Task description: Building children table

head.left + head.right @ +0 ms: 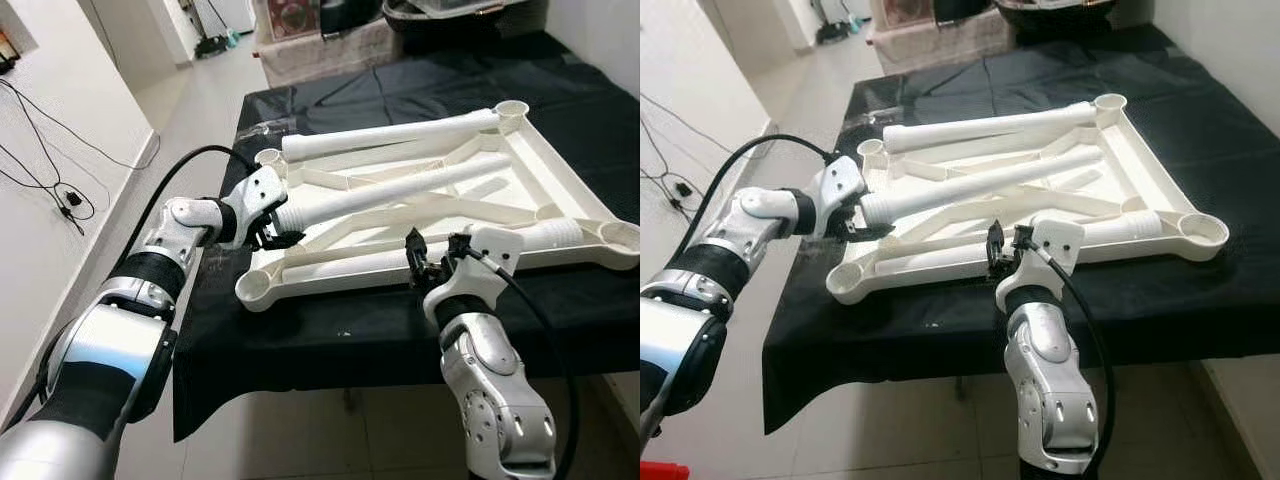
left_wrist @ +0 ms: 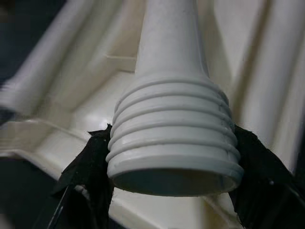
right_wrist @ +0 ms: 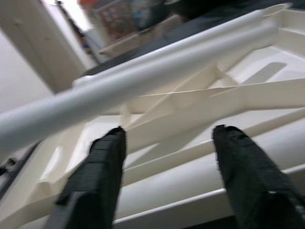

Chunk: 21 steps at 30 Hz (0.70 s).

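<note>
Tabletop [image 1: 560, 190] of white plastic lies upside down on the black cloth [image 1: 600, 110] that covers the work table, its ribbed underside facing up. We count four round corner sockets, one at each corner of the panel.

We count three white legs in all. One leg [image 1: 400, 131] lies along the far side of the panel. One threaded leg [image 1: 400, 190] runs slantwise across the middle. One near leg [image 1: 350, 262] lies along the front edge, and its short end [image 1: 545, 236] with ridges shows just beside our right wrist.

Our left gripper [image 1: 272, 238] sits at the panel's left end, its two black fingers [image 2: 90, 164] closed against the ridged threaded end of the slanting leg, one on each side of it. That end is raised just above the panel's rim.

Our right gripper [image 1: 428, 262] hovers at the front edge, its two black fingers [image 3: 102, 162] spread wide apart and holding nothing; the near leg lies just beyond their tips.
</note>
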### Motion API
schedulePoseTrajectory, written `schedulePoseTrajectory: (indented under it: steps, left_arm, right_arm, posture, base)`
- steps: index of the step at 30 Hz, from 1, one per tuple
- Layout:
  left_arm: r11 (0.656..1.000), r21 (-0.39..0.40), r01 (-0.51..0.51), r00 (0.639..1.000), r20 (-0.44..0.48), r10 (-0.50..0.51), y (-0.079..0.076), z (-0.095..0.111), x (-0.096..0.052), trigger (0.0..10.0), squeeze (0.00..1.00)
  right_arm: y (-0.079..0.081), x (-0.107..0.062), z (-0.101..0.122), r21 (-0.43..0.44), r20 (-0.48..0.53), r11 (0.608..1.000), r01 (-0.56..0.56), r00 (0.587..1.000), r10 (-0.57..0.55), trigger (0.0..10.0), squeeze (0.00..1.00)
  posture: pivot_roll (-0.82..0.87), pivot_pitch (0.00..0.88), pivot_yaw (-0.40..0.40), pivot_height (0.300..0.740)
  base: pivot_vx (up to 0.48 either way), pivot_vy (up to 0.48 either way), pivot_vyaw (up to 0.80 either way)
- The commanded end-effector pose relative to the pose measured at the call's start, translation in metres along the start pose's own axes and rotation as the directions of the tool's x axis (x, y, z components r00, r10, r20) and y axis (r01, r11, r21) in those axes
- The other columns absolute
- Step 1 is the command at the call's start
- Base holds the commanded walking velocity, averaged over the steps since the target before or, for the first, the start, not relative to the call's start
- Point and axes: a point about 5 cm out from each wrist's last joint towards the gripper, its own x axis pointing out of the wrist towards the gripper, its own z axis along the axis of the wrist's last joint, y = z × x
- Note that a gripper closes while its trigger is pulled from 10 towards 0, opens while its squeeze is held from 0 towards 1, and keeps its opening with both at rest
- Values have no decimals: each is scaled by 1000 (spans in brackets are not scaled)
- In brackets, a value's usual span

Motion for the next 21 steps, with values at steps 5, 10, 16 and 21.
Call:
schedulePoseTrajectory:
  steps: [5,10,16,21]
  left_arm:
    - [980,16,-197,977,81,195,19,1,-17,10000,0]
    - [968,1,-252,960,127,250,16,-1,-20,10000,0]
    - [955,-24,-296,936,191,295,-7,-13,-20,10000,0]
    - [958,-22,-285,930,236,282,-26,-12,-17,10000,0]
  right_arm:
    - [11,7,-7,219,-27,970,-109,993,117,10000,1000]
    - [9,12,-6,339,-30,934,-113,991,131,10000,678]
    - [14,21,-3,609,-8,783,-129,986,168,10000,0]
    - [16,28,0,746,13,651,-136,982,190,10000,1000]
  posture:
    - [107,14,130,740]
    - [108,7,114,740]
    - [108,5,94,740]
    - [107,4,79,740]
  base:
    - [0,0,0]
    - [0,0,0]
    - [0,0,0]
    - [0,0,0]
